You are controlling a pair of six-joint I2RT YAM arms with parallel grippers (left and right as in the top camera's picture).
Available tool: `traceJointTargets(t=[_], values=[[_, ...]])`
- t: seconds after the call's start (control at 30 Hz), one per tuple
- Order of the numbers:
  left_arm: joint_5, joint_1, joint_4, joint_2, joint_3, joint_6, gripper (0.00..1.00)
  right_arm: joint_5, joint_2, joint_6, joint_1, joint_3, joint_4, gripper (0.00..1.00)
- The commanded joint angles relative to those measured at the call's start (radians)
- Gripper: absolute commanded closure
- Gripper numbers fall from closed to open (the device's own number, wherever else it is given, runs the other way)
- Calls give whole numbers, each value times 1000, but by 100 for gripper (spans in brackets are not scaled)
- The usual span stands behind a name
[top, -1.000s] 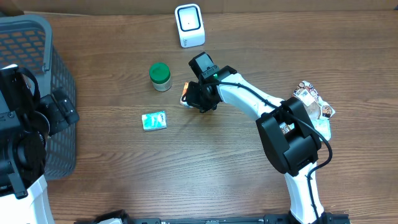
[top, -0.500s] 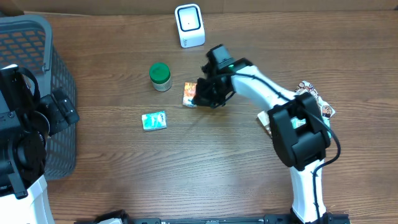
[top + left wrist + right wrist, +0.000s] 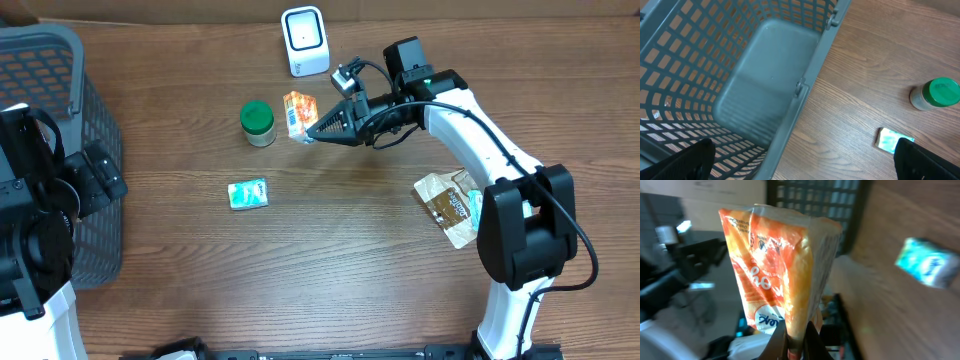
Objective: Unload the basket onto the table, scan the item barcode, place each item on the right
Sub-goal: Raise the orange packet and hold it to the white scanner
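At the far left a grey mesh basket (image 3: pixel 60 60) sits on the wooden worktop (image 3: pixel 330 260). The left end effector (image 3: pixel 802 162) hangs over the basket's near wall with its fingers spread wide, gripping nothing. Further right a small teal packet (image 3: pixel 247 194) lies flat on the wood. Above it in the overhead view stands a jar with a green lid (image 3: pixel 257 122).

Just right of the jar is the orange snack packet (image 3: pixel 298 113), pinched by one edge in the right end effector (image 3: pixel 318 128), whose fingers are closed tight on it. The packet sits between the jar and the white barcode scanner (image 3: pixel 305 40), a little below the scanner. In the right wrist view it stands upright above the fingertips. At the far right, a few crumpled wrappers (image 3: pixel 450 205) lie beside the right arm's base.
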Motion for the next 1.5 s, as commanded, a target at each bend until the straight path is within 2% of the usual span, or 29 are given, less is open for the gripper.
traceJointTargets(t=[0.0, 0.23, 0.77, 0.83, 1.0, 1.07, 1.2, 1.47], values=[[-10, 5, 1, -9, 20, -21, 0, -141, -24, -23, -17, -2, -24, 96], [-10, 5, 1, -9, 20, -21, 1, -141, -36, -25, -35, -2, -123, 96], [-10, 5, 1, -9, 20, -21, 0, -87, -149, -31, -38, -2, -92, 96], [-10, 5, 1, -9, 20, -21, 0, 44, -149, -30, -32, -2, -112, 96], [-10, 5, 1, -9, 20, -21, 0, 687, -148, 18, 14, -2, -221, 96], [-10, 5, 1, -9, 20, -21, 0, 845, -148, 34, 40, -2, -251, 96], [-10, 5, 1, -9, 20, -21, 0, 967, -148, 39, 66, 28, -295, 96], [-10, 5, 1, -9, 20, -21, 0, 1246, -103, 61, 86, 393, -475, 96]])
